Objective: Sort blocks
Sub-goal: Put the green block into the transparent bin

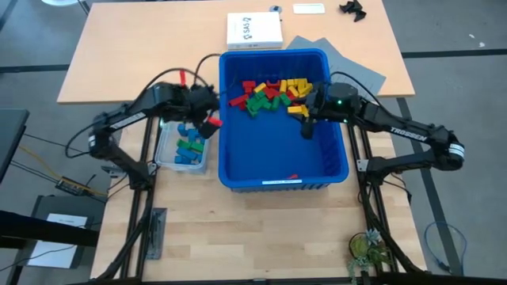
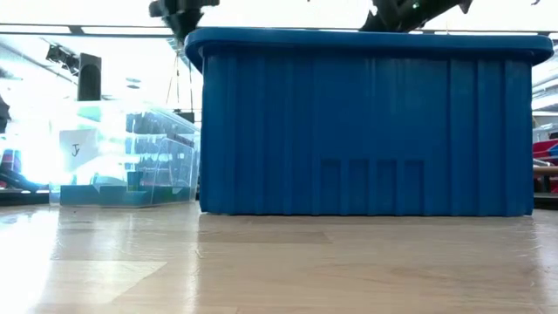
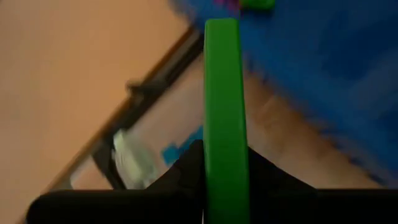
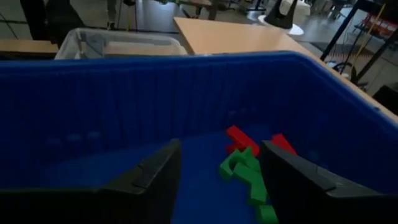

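Left fingers [image 3: 225, 186] clamped on green block [image 3: 222, 99], its lower end cut off; right fingers [image 4: 168, 168] parted.

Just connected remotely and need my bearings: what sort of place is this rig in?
Probably a robotics lab or workshop: a wooden table carries a blue bin of blocks, with more desks behind.

Even overhead light, backlit glare low, left wrist blurred

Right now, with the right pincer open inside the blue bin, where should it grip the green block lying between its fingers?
Grip the green block across its narrow width, coming straight down from above. It lies flat on the blue bin floor, between the right pincer fingers, though red blocks crowd its far end.
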Robot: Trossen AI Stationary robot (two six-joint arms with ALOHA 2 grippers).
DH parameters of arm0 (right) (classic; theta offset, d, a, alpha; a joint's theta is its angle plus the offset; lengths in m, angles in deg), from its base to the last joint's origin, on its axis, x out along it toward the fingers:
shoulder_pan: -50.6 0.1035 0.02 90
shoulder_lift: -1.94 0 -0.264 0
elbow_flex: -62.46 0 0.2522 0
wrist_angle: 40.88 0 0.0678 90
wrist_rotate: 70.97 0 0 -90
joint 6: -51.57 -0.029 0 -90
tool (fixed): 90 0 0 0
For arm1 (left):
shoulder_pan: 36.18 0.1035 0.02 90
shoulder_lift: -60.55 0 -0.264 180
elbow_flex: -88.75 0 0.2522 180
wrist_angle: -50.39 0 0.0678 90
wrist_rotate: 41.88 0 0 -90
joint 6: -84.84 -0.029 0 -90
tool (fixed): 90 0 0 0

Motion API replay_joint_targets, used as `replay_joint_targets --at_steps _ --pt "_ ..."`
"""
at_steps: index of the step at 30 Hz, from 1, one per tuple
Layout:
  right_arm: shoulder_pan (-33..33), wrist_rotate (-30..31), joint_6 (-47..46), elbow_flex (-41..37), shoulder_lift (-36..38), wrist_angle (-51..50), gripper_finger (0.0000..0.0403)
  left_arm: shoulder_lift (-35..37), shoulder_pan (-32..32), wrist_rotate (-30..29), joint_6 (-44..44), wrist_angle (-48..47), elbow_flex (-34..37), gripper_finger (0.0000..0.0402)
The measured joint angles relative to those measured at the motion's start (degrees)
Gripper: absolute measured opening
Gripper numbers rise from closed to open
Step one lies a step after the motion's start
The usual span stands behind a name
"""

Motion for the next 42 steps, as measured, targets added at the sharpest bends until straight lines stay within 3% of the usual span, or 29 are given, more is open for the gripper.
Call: replay_joint_targets --at_steps 6,12,15,24,42 --pt "0.0 -0.1 0.0 0.0 -1.5 0.8 0.0210 9.9 0.1 2.1 10.0 5.7 19.1 0.0064" --pt "-0.1 -0.1 0.0 0.0 -2.3 1.8 0.0208 14.5 0.2 3.8 15.5 10.1 30.1 0.0064" --pt "-0.1 -0.1 0.0 0.0 -2.6 1.9 0.0208 14.6 0.2 3.5 16.1 10.3 31.9 0.0066" --pt "-0.1 -0.1 0.0 0.0 -2.6 1.9 0.0206 14.2 0.1 3.0 15.8 10.7 32.2 0.0138" --pt "-0.1 -0.1 -0.2 0.0 -2.6 1.8 0.0204 14.1 0.1 2.6 12.0 11.5 32.2 0.0147"
